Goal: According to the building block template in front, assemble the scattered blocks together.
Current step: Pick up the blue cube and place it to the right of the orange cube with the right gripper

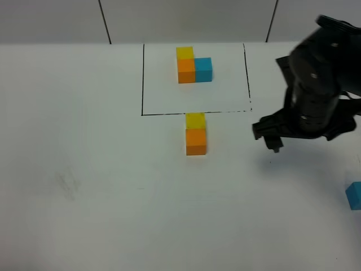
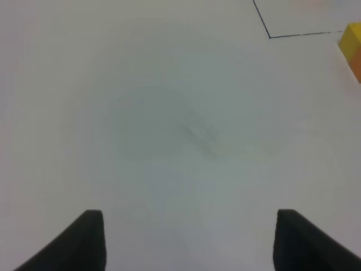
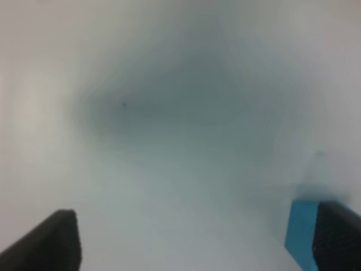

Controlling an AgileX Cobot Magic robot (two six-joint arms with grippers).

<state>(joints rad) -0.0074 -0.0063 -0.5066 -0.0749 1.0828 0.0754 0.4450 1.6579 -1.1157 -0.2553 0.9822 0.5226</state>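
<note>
The building block template (image 1: pixel 193 66) is an L of yellow, orange and blue cubes inside a black-line rectangle (image 1: pixel 142 84) at the back. Just in front of the frame, the loose yellow cube (image 1: pixel 195 120) and orange cube (image 1: pixel 196 141) sit touching in a line; they also show at the edge of the left wrist view (image 2: pixel 352 45). The loose blue cube (image 1: pixel 354 195) lies alone at the far right. My right gripper (image 1: pixel 267 138) hovers open and empty, right of the orange cube; its wrist view shows the blue cube (image 3: pixel 302 237) beside one fingertip (image 3: pixel 338 237). My left gripper (image 2: pixel 194 243) is open and empty over bare table.
The white table (image 1: pixel 84 169) carries only a faint scuff mark (image 1: pixel 69 183) on its left half, also seen in the left wrist view (image 2: pixel 197 135). The right arm's black body (image 1: pixel 318 84) stands above the table's right side. The left arm is outside the exterior view.
</note>
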